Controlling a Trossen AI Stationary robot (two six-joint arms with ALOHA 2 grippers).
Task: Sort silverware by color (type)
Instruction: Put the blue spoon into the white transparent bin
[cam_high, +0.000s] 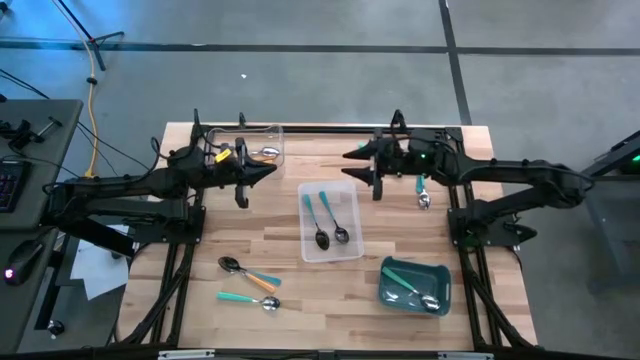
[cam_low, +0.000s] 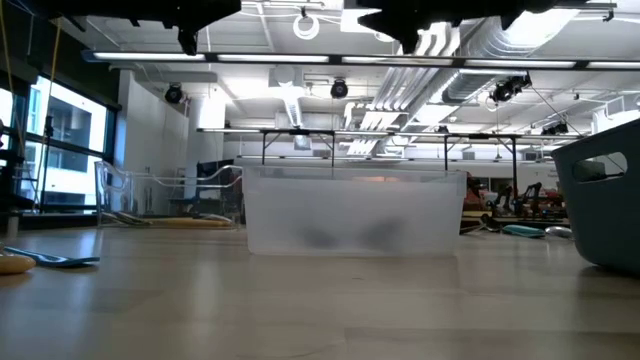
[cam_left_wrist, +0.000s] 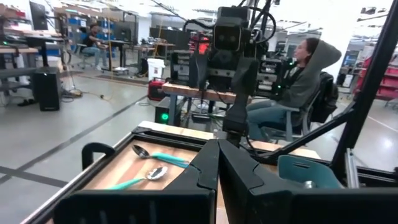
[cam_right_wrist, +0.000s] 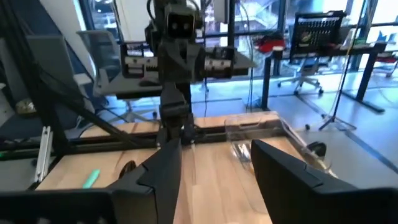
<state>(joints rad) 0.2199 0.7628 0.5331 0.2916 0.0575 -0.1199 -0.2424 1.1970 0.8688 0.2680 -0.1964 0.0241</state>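
Note:
My left gripper (cam_high: 268, 172) hovers shut above the table, just left of the middle clear tray (cam_high: 352, 250), fingers pointing toward the table's right. In the left wrist view its fingers (cam_left_wrist: 217, 163) meet. My right gripper (cam_high: 350, 163) hovers open over that tray's far edge, pointing left, with a wide gap (cam_right_wrist: 214, 165). Two teal-handled spoons (cam_high: 325, 215) lie flat in the middle tray. Orange-handled spoons (cam_high: 228, 153) lie in the far-left clear tray (cam_high: 270, 131). A green-handled spoon lies in the teal bin (cam_high: 440, 272). Loose spoons (cam_high: 245, 270), (cam_high: 248, 299) lie on the near-left table.
A teal-handled spoon (cam_high: 422, 190) lies on the table under the right arm, also in the left wrist view (cam_left_wrist: 152, 155). The low view shows the middle tray (cam_low: 350, 212), the bin (cam_low: 605, 205) and a spoon (cam_low: 45, 260) at the left. People sit beyond the table (cam_left_wrist: 298, 74).

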